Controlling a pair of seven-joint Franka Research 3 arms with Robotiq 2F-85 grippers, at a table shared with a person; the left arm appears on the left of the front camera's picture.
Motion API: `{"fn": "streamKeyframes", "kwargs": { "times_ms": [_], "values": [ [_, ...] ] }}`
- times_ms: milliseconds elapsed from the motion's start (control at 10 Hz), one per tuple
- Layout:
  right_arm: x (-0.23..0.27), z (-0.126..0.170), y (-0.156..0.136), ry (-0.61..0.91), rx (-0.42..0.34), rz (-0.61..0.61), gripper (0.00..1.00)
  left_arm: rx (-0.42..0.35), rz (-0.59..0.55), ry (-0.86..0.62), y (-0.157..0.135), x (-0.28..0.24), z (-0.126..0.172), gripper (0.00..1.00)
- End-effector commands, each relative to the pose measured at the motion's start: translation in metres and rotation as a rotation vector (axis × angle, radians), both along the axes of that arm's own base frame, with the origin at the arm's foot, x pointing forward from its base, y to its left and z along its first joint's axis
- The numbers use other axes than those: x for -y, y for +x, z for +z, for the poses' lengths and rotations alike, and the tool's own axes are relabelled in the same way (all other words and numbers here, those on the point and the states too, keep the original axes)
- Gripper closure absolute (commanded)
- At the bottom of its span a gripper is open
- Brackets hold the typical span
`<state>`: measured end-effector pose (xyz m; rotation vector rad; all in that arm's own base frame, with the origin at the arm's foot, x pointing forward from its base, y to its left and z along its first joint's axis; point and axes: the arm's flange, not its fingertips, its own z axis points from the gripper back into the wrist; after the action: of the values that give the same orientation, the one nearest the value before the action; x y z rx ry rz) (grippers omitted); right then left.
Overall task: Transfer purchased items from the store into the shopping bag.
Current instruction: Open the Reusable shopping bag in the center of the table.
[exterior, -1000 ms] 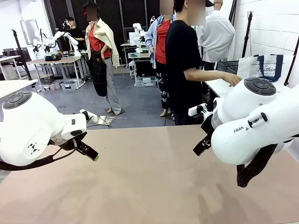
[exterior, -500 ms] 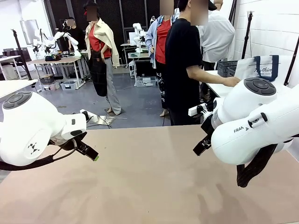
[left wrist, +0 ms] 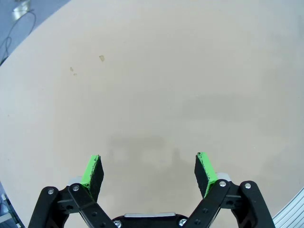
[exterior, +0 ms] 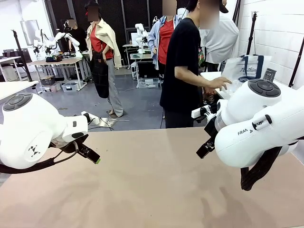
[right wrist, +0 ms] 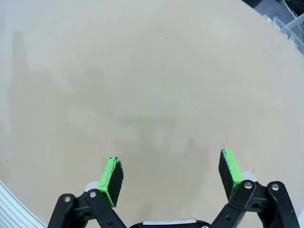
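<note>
Well, nothing is judged done yet: the left gripper [left wrist: 149, 167] and the right gripper [right wrist: 171, 172] are held wide open over bare tabletop [exterior: 152, 185], with nothing gripped between either pair of green pads. The shopping bag [exterior: 247, 67] is seen far beyond the right gripper, past its arm, at a side table, where it is being handled by the person's hand [exterior: 219, 83]. A dark mesh edge, probably the store basket [exterior: 269, 75], is glimpsed just beside it. Every transfer is left to do. Compared with a second ago, the bag has been shifted towards the person, while both grippers are kept unmoved.
</note>
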<state>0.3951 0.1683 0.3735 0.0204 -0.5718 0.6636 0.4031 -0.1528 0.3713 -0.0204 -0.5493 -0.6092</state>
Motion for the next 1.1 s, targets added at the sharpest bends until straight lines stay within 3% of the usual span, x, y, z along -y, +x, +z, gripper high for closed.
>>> {"fn": "streamKeyframes", "kwargs": {
  "times_ms": [0,1000],
  "values": [
    [0.0001,0.0,0.0,0.0,0.0,0.0,0.0,0.0,0.003,-0.002,0.0005,-0.0014,0.0,0.0],
    [0.0001,0.0,0.0,0.0,0.0,0.0,0.0,0.0,0.003,-0.002,0.0005,-0.0014,0.0,0.0]
  ]
}}
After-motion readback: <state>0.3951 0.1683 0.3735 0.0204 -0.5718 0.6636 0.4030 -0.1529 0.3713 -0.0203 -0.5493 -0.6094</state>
